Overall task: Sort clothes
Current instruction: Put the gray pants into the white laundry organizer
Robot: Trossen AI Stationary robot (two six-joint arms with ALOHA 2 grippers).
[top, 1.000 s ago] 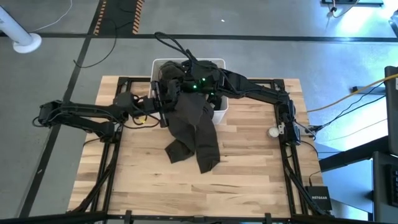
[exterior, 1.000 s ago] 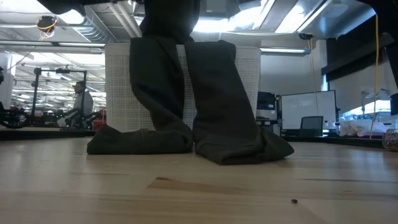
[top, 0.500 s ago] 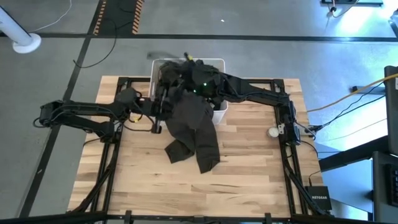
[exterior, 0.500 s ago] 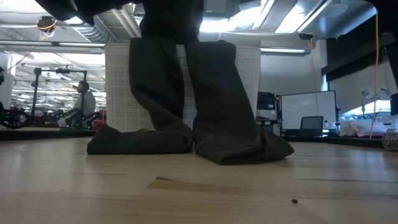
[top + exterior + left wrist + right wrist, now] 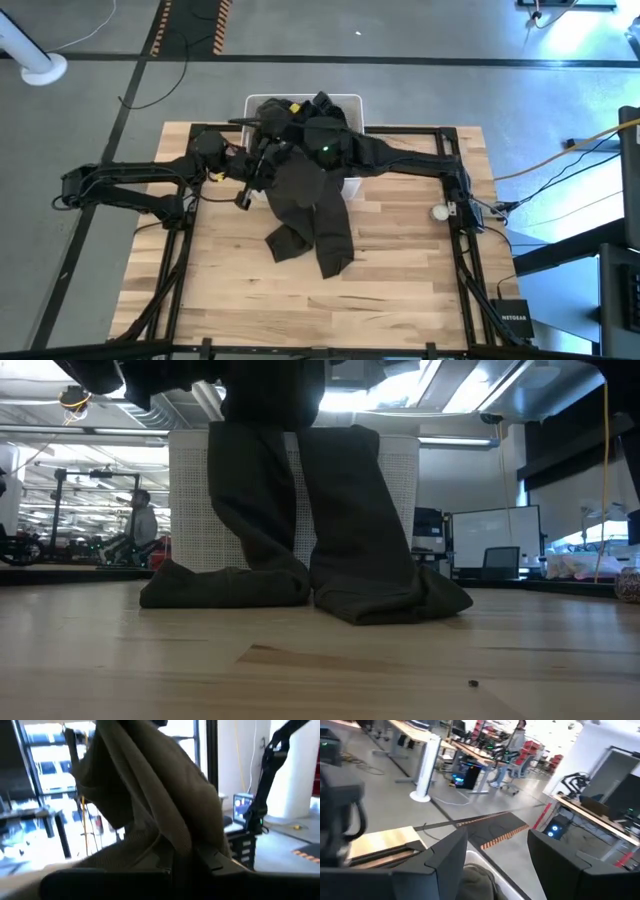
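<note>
A dark olive-green garment (image 5: pixel 310 205), a pair of trousers, hangs from my left gripper (image 5: pixel 262 160), which is shut on its upper part. Its two legs (image 5: pixel 330 510) drop in front of the white bin (image 5: pixel 352 103), and their lower ends (image 5: pixel 390 600) lie folded on the table. My right gripper (image 5: pixel 497 850) stands open and level above the bin (image 5: pixel 485 865), with nothing between its fingers. Under it, more dark cloth (image 5: pixel 477 880) lies inside the bin. In the low view part of my left gripper shows at the top left, and my right gripper is above the picture's top edge. My left gripper pinches a bunched upper part of the olive trousers (image 5: pixel 175 837) between its two fingers. The fingers lie level and come from the table's left side. The cloth rises in folds past the fingertips and hangs slack below them, with the leg ends resting on the table.
The white bin stands at the middle of the table's far edge. A small white round thing (image 5: pixel 440 211) lies near the right arm's base. Bare wood (image 5: pixel 300 310) stretches toward the near edge. A person (image 5: pixel 140 525) sits far off in the room.
Both wrists have rolled where they are, the right above the bin, the left beside it. The upper part of the trousers has turned with the left gripper. The leg ends have stayed in place on the table.
</note>
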